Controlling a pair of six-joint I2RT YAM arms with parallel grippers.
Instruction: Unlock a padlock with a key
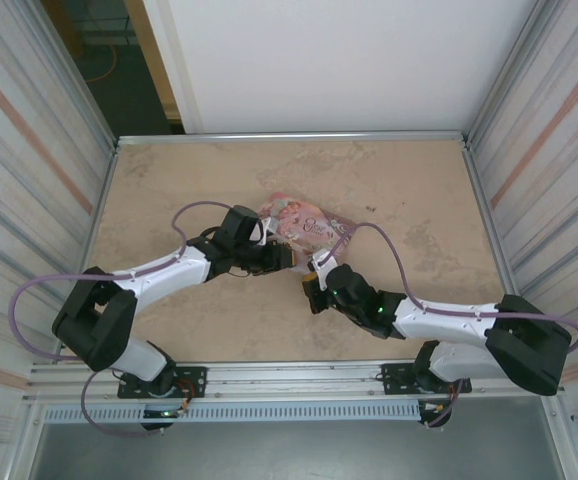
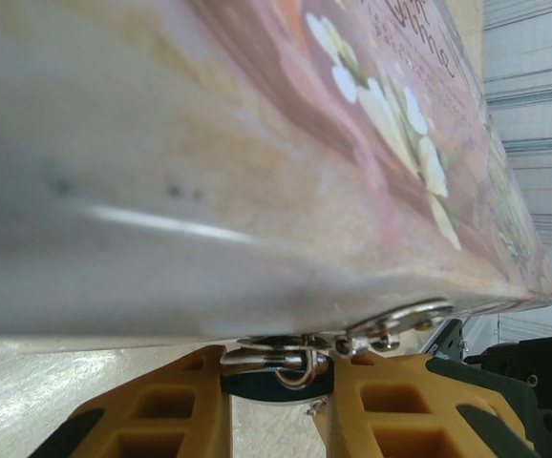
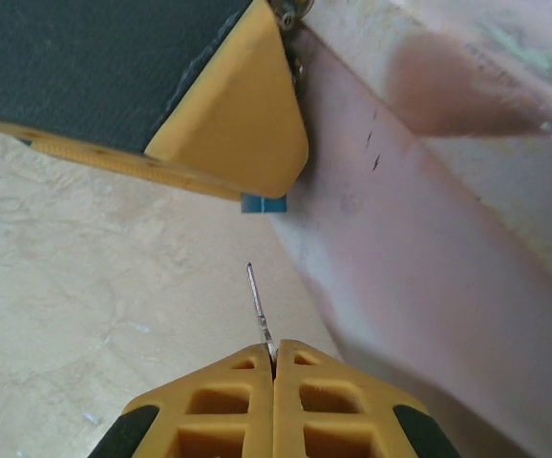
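Padlock (image 3: 263,202): blue body, just a corner showing under a yellow finger of the left gripper, hard against the side wall of the tin.
Shackle (image 2: 300,367): silvery, hooked through the hasp (image 2: 400,320) at the tin's lower edge.
Left gripper (image 2: 276,382): clamped on the padlock body, one yellow finger (image 2: 161,410) on each side, directly beneath the tin's edge.
Key (image 3: 257,305): thin metal sliver, standing out from the right gripper's tips, pointing toward the padlock, close to it but not touching.
Right gripper (image 3: 274,358): fingers pressed together, pinching the key's base between them.
Container: pink illustrated tin (image 1: 304,222), rectangular, lying on the table near its middle, at the meeting point of both arms.
Container contents: cannot tell; lid side and wall in view, nothing of the inside.
Table (image 1: 409,190): beige mottled surface, bearing the tin.
Count, padlocks: one.
Count, keys: one.
Count, tins: one.
Count, grippers: two, the left on the padlock, the right on the key.
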